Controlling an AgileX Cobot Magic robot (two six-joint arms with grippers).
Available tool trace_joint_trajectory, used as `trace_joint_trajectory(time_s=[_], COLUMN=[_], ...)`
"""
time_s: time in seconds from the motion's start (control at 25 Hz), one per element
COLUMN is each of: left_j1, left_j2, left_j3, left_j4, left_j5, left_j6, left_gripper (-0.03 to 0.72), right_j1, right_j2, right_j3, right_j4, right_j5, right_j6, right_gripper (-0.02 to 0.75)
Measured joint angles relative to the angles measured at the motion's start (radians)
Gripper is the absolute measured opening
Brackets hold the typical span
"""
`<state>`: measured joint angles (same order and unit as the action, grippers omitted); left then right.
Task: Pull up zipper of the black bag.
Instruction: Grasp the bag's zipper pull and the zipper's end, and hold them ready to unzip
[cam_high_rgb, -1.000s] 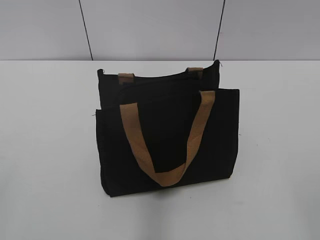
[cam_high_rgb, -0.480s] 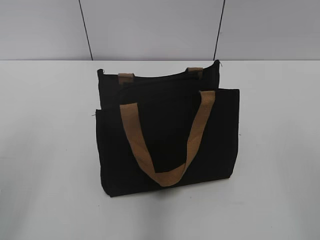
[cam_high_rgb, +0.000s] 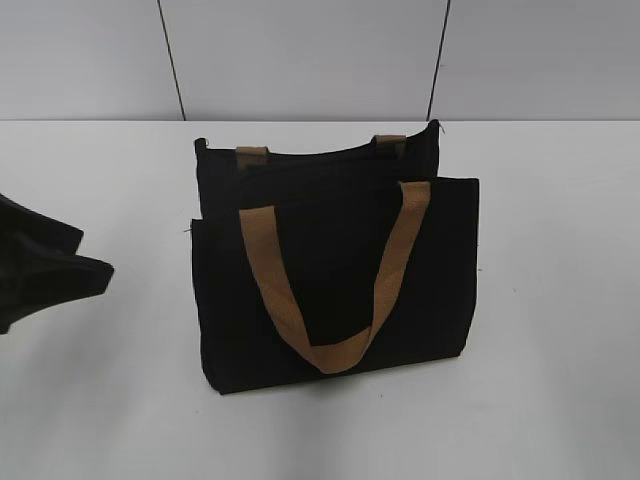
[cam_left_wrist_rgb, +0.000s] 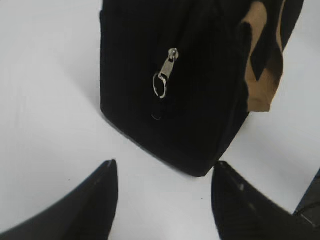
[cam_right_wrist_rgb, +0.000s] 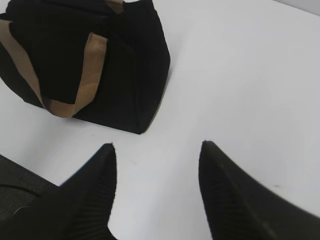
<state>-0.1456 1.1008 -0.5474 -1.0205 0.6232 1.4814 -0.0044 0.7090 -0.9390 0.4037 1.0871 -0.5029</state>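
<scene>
The black bag (cam_high_rgb: 340, 270) stands upright mid-table with tan webbing handles; it also shows in the left wrist view (cam_left_wrist_rgb: 200, 75) and the right wrist view (cam_right_wrist_rgb: 125, 65). The zipper (cam_left_wrist_rgb: 165, 75), a small silver slider with a ring pull, hangs on the bag's end panel in the left wrist view. My left gripper (cam_left_wrist_rgb: 162, 170) is open and empty, a short way from that end; its fingers show at the exterior view's left edge (cam_high_rgb: 85, 255). My right gripper (cam_right_wrist_rgb: 157, 147) is open and empty, off the bag's other end, and does not show in the exterior view.
The bag rests on a white tabletop (cam_high_rgb: 560, 300). A grey panelled wall (cam_high_rgb: 300, 60) stands behind the table's far edge.
My left gripper has entered the exterior view at the left edge. The bag has not moved.
</scene>
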Motion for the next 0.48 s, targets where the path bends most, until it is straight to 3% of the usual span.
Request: trace_joint_trajectory(time_s=[0.32, 0.48], left_j1=[0.0, 0.0], left_j2=[0.361, 0.489], left_j3=[-0.014, -0.048], left_j4=[-0.343, -0.499], left_j5=[-0.047, -0.005], left_j6=[0.61, 0.842], left_gripper=[0.436, 0.436], right_j1=[0.0, 0.0], right_j2=[0.182, 0.215], right_j3=[-0.125, -0.141], right_j4=[0.07, 0.106], right_j5=[0.015, 0.016], right_j6=[-0.115, -0.134], right_gripper=[0.412, 0.412])
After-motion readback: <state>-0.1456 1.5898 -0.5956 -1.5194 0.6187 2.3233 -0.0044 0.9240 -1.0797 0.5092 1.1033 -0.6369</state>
